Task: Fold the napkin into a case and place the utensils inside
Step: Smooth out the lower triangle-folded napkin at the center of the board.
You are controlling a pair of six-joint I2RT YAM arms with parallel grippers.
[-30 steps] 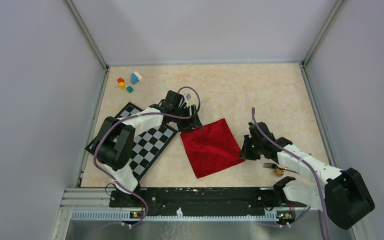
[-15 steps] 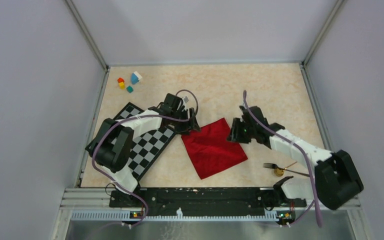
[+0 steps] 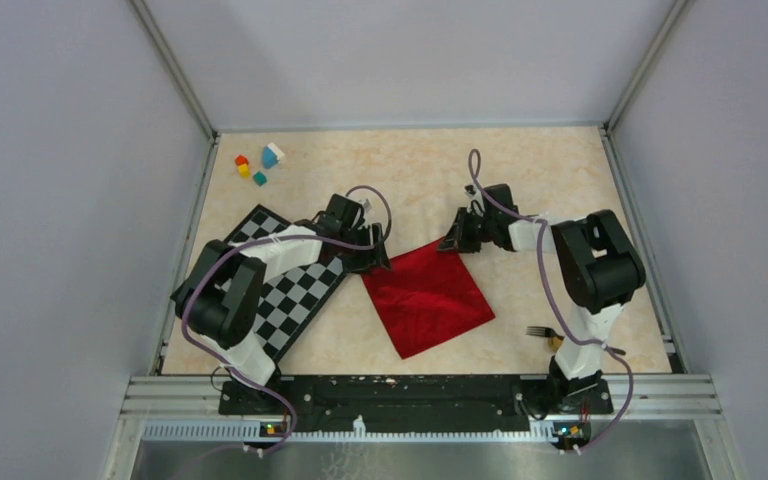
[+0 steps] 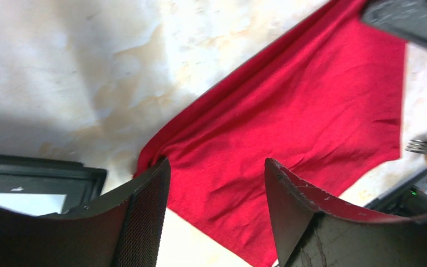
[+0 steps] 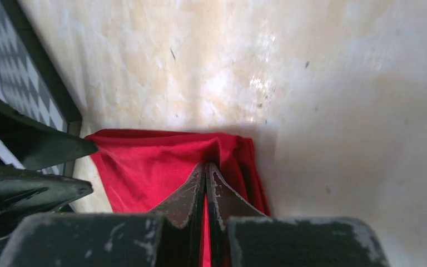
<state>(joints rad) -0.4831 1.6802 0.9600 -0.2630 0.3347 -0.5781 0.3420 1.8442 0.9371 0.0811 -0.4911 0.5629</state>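
The left arm reaches from its base over the checkered mat (image 3: 295,285) toward the far right. The left gripper (image 3: 372,262) is low at the left corner of the napkin (image 3: 425,295). In the left wrist view its two fingers (image 4: 144,222) are spread apart, with the red cloth lying flat on the table between them, and they hold nothing.

The right arm is folded, with its elbow high on the right and its forearm pointing left. The right gripper (image 3: 454,243) is at the far corner of the napkin. In the right wrist view its fingers (image 5: 192,194) are pressed together. A small ridge of red cloth rises to the tips, so it seems they pinch that corner, though the contact itself is hard to see.

The napkin lies open in the middle of the table (image 3: 410,170), turned like a diamond. Its left corner is just beside the right edge of the mat.

Far from the napkin the table is bare up to the wall, and there is also room on its right side. Near right, the fork (image 3: 539,331) lies just beside the right arm's lower link. The coloured blocks (image 3: 258,165) sit close together at far left.
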